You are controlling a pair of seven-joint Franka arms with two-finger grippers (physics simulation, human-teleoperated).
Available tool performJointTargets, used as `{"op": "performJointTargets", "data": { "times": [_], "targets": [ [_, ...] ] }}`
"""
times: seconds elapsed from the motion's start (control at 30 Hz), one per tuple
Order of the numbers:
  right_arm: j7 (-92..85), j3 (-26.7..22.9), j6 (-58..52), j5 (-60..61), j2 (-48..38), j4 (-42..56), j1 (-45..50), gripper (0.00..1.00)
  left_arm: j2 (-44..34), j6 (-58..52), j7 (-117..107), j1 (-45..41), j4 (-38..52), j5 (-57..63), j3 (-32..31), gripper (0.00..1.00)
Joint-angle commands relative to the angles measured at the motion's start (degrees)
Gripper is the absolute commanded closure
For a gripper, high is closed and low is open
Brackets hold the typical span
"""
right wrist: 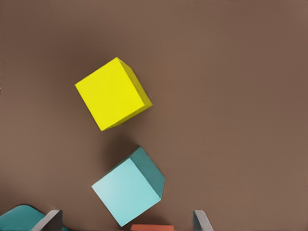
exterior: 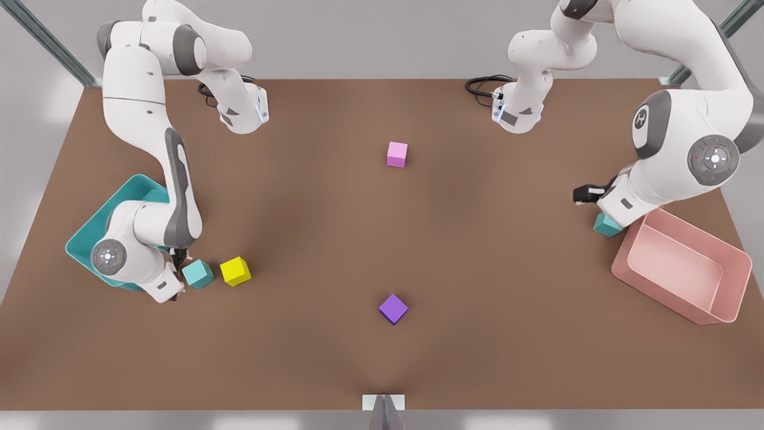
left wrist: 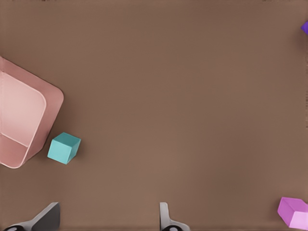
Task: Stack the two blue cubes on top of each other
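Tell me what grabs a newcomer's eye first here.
Two teal cubes sit far apart: one beside the yellow cube near the right gripper, the other against the pink bin under the left gripper. Both grippers are open, neither holding anything.

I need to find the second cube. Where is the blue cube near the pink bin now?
In the front view, this blue cube rests on the table at the right, beside the pink bin, under the left claw.
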Motion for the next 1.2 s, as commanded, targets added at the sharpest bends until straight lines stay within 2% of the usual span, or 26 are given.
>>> {"op": "performJointTargets", "data": {
  "times": [0.0, 0.27, 0.67, 1.17],
  "targets": [
    [-50.20, -0.01, 2.62, 0.12, 0.27, -0.52, -0.01, 0.00, -0.13, -0.65, -0.10, 0.20, 0.03, 0.04, 0.03, 0.00],
    [-54.07, -0.01, 8.42, 1.70, -0.26, -7.12, -0.88, 0.00, -0.13, -0.65, -0.01, 0.29, 0.03, 0.04, 0.03, 0.00],
    [-53.89, -0.01, 14.75, 3.28, 0.00, -10.98, -2.55, 0.00, -0.13, -0.65, -0.01, 0.29, 0.03, 0.13, 0.03, 0.00],
    [-52.31, -0.01, 16.33, 7.50, 0.97, -11.34, -2.47, 0.00, -0.13, -0.74, -0.10, 0.20, 0.03, 0.13, -0.05, 0.00]
  ]
}}
